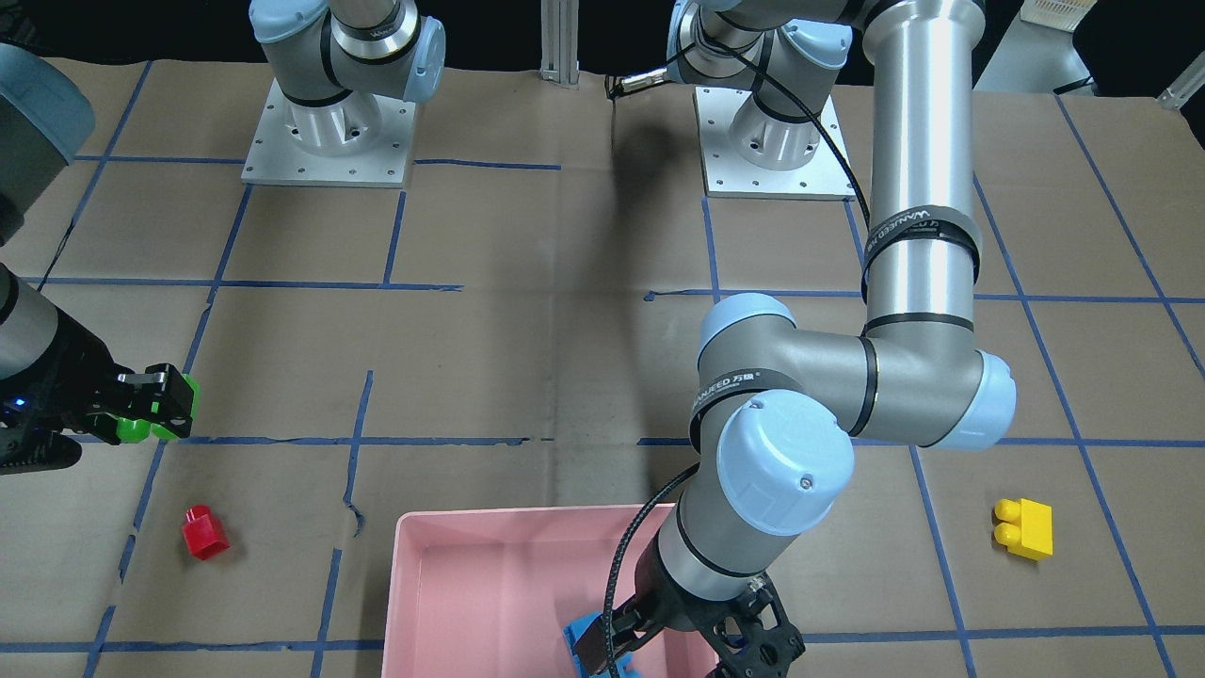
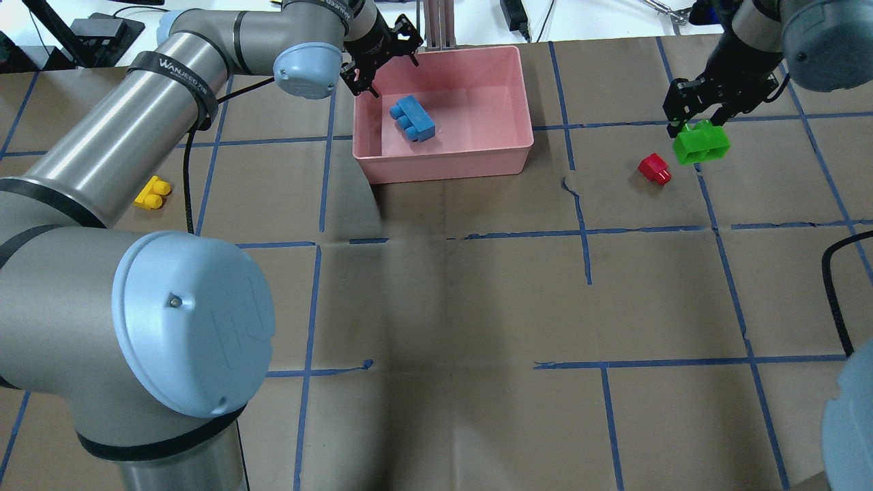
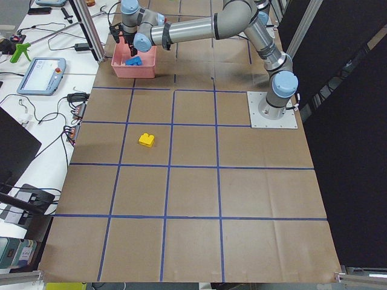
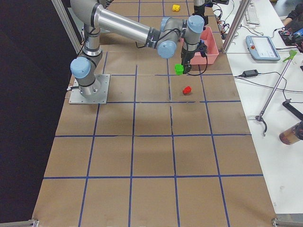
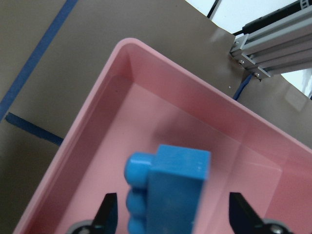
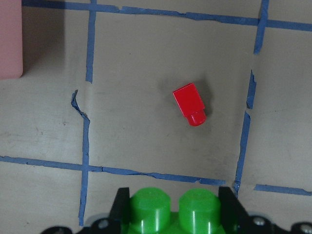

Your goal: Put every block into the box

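Observation:
The pink box stands at the far middle of the table. The light-blue block lies inside it. My left gripper hangs open over the box's left end; in the left wrist view its fingers stand either side of the blue block without gripping it. My right gripper is shut on the green block and holds it above the table, right of the box. The red block lies on the table just left of the green one. The yellow block lies far left of the box.
Brown paper with a blue tape grid covers the table. The left arm's long links stretch over the left half toward the box. Both arm bases sit at the robot's side. A metal post stands behind the box.

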Robot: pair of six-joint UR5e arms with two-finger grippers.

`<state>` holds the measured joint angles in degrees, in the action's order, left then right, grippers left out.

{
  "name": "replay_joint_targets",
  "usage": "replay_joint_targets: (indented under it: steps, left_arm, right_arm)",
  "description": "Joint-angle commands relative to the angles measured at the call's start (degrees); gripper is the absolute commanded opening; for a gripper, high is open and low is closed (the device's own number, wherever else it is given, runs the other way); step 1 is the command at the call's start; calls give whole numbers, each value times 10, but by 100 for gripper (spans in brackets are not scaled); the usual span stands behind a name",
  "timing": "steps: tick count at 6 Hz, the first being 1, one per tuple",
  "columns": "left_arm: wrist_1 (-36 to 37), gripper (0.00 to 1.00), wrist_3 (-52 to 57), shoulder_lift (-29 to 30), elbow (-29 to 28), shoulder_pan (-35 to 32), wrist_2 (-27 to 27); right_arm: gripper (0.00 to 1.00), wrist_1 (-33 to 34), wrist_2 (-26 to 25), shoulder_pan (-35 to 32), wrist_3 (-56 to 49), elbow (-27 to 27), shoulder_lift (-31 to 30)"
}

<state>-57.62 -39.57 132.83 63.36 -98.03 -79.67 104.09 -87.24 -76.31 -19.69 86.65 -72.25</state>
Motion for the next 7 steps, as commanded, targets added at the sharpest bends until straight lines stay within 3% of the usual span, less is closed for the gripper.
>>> replay_joint_targets:
  steps: [1, 2, 4, 5, 7]
  left_arm:
    - [-20, 98, 22, -23, 24, 12, -7]
    - [-23, 98, 130, -67, 82, 56, -38]
    - [-21, 98, 365, -174, 237, 166, -48]
    - [-11, 99, 505, -198, 285, 216, -72]
    - [-12, 98, 719, -201, 305, 299, -136]
  right_arm:
    - [39, 3, 7, -2, 7, -9, 3]
    - [39, 0, 29, -16, 31, -45, 25]
    - [39, -5, 21, -90, 103, -128, 79]
    - [39, -3, 22, -134, 156, -173, 117]
    - [39, 5, 22, -226, 270, -264, 198]
